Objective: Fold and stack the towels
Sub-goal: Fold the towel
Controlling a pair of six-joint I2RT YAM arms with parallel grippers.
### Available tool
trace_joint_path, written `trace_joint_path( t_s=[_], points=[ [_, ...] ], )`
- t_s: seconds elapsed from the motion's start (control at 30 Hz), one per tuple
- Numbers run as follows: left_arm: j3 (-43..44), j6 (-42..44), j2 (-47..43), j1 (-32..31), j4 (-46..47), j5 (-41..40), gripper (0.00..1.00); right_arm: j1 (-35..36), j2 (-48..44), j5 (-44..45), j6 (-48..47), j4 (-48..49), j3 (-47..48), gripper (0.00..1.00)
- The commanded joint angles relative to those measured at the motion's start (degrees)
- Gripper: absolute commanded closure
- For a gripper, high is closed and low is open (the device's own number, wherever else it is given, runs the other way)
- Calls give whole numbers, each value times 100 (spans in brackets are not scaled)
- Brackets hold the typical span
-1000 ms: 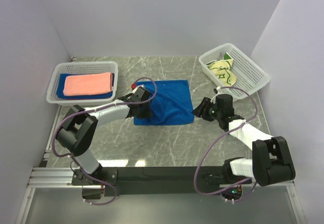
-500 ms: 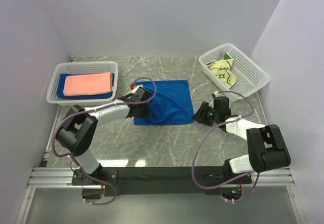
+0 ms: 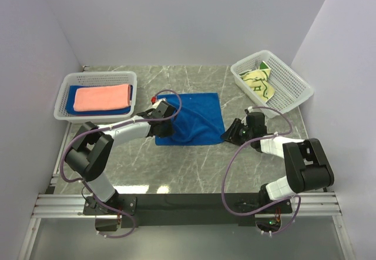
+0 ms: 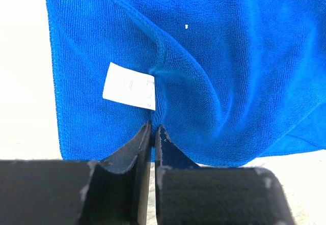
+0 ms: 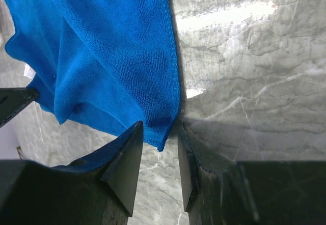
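Now the blue towel (image 3: 192, 119)'s near edge is being taken.
Seemingly the left jaws are pinching cloth; the right jaws, open, are straddling the right corner.

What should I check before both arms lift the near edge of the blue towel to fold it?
1. Left gripper shut on the blue towel: ok.
2. Right gripper shut on its near right corner: not ok, the jaws stand open around it.
3. Towel lies flat: not ok, bunched beside the left grip.
4. Pink towel apart from the fold: ok.
5. Depth of the left grip: cannot tell.
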Motion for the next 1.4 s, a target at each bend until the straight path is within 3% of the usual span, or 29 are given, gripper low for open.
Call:
trace_joint_path(
  t_s=[0.0, 0.2, 0.3, 0.47, 0.73, 0.97, 1.37],
  points=[
    [-15, -59, -173, -21, 57, -112, 91, -14, 164, 13, 24, -213, -33, 60],
    [-50, -77, -190, -21, 75, -121, 91, -5, 225, -23, 68, -204, -68, 67],
    [-85, -86, -208, -29, 83, -156, 92, -5, 226, -31, 68, -204, -76, 75],
    [-50, -86, -225, -21, 40, -261, 97, -5, 15, -5, 121, -160, -77, 100],
    [301, 63, -409, 128, -224, -490, 99, -14, -504, 136, 51, -765, 687, 100],
    [907, 450, -585, 874, -303, -315, 99, -14, -346, 136, 25, -1030, 1864, 100],
    [3313, 1101, 178, 1956, 39, 370, 99, -22, 1471, -84, -212, -1408, 5186, 100]
  ],
)
